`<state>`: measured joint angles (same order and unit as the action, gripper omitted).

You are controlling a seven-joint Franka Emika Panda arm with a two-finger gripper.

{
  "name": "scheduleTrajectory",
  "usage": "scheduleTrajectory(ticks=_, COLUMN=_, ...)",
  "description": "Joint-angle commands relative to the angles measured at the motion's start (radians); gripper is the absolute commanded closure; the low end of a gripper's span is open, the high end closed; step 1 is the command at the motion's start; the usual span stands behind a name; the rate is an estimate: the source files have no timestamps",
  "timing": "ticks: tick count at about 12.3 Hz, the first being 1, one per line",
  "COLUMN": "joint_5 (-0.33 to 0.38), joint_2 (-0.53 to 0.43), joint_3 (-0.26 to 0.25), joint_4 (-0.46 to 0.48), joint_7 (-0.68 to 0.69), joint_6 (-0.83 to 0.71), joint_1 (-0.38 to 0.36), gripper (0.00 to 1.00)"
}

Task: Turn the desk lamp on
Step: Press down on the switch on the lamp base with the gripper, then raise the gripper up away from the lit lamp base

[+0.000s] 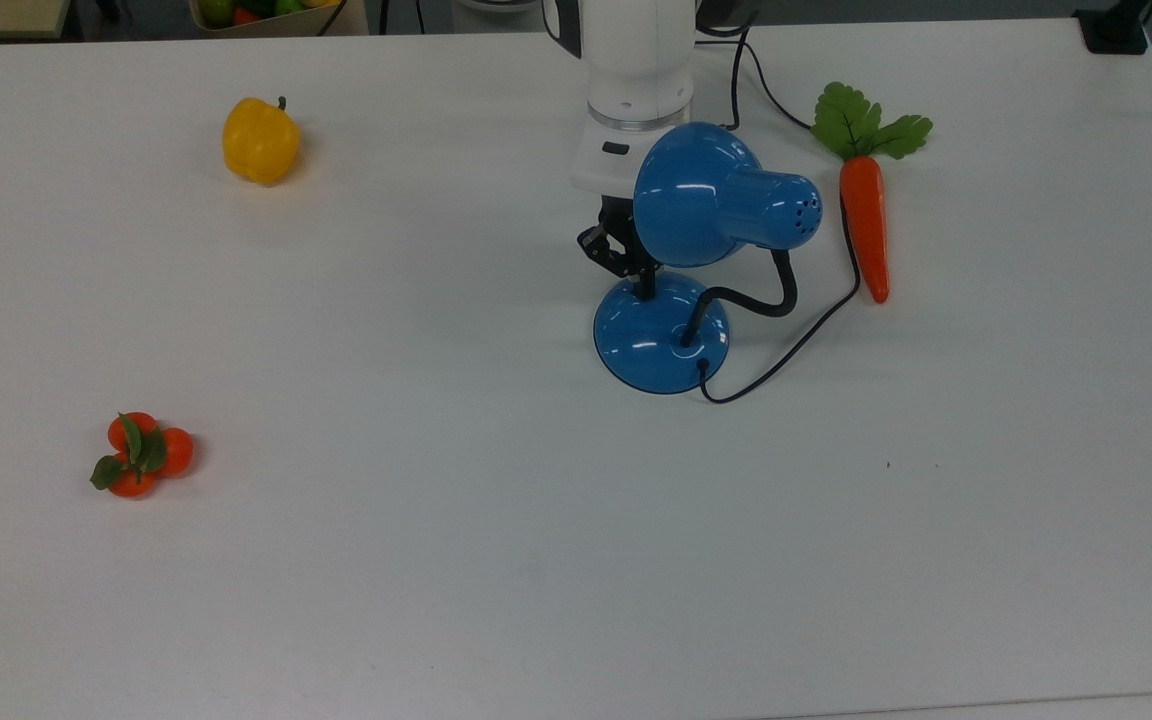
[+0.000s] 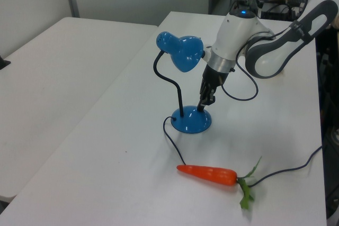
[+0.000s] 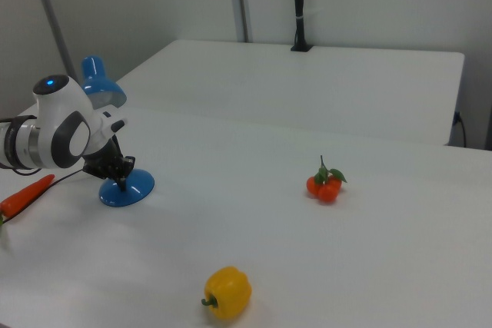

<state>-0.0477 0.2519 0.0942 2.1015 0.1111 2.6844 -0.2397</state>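
1. a wide white table [image 1: 456, 560] carries everything; a second white table stands beyond it in the right view.
2. the blue lamp [image 1: 661, 335] stands on the table near the top view's upper middle, its round base flat and its dome shade [image 1: 696, 195] raised on a bent black neck.
3. a black cord [image 1: 796, 340] leaves the base and runs up past the carrot [image 1: 864, 225], which lies just to the top view's right of the lamp.
4. the pincer [image 2: 202, 105] points down with its tip touching the rim of the base on the side toward the arm; its fingers look pressed together with nothing between them.
5. a yellow pepper [image 1: 259, 140] sits far to the top view's left, and a cluster of small tomatoes [image 1: 139, 455] lies nearer the lower left, both well apart from the lamp.
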Motion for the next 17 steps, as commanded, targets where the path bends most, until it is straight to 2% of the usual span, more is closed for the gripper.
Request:
scheduleTrajectory(ticks=1, joint_5=0.014, joint_2=0.026, joint_3=0.002, joint_4=-0.014, joint_7=0.027, joint_6=0.023, joint_1=-0.003, gripper=1.0)
scheduleTrajectory(ticks=6, joint_5=0.005, joint_2=0.047, joint_3=0.004, joint_4=-0.015, joint_7=0.027, joint_6=0.063, joint_1=-0.003, gripper=1.0)
scheduleTrajectory(ticks=9, joint_5=0.005, joint_2=0.027, joint_3=0.01, joint_4=-0.012, joint_7=0.021, joint_6=0.048, joint_1=-0.001, gripper=1.0)
scheduleTrajectory(ticks=14, joint_5=0.009, joint_2=-0.052, joint_3=0.007, joint_4=-0.029, joint_7=-0.048, joint_6=-0.196, joint_1=0.043, gripper=1.0)
scheduleTrajectory(ticks=17, joint_5=0.002, joint_2=-0.108, joint_3=-0.002, joint_4=-0.073, joint_7=-0.215, joint_6=-0.473, joint_1=0.059, gripper=1.0)
